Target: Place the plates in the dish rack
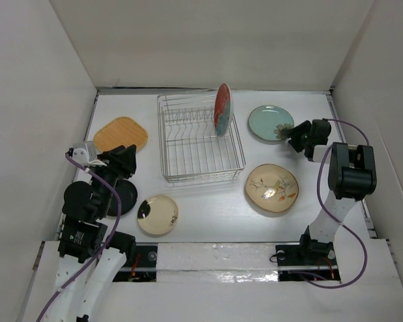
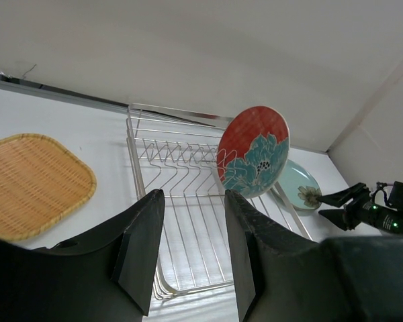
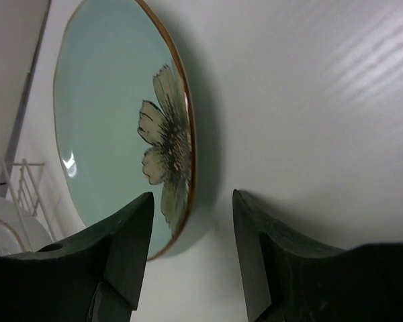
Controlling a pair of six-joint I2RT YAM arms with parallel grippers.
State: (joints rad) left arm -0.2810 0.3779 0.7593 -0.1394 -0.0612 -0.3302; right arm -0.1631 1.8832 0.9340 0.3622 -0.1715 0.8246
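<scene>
1 red plate (image 1: 222, 109) stands upright in the dish rack (image 1: 188, 144); 4 others lie flat on the table (image 1: 208, 201). The right gripper (image 1: 290, 136) gapes beside the teal plate (image 1: 269, 122); the left gripper (image 2: 193, 201), open and empty, hangs over the black plate (image 1: 123, 196).

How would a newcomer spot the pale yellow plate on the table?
Start at the wire dish rack mid-table. Nearer the arms, off its front-left corner, lies the pale yellow plate. Only it carries a single black smudge at its left rim.

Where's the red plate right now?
In the top view, the red plate stands on edge, far right in the dish rack, left of the teal plate.
</scene>
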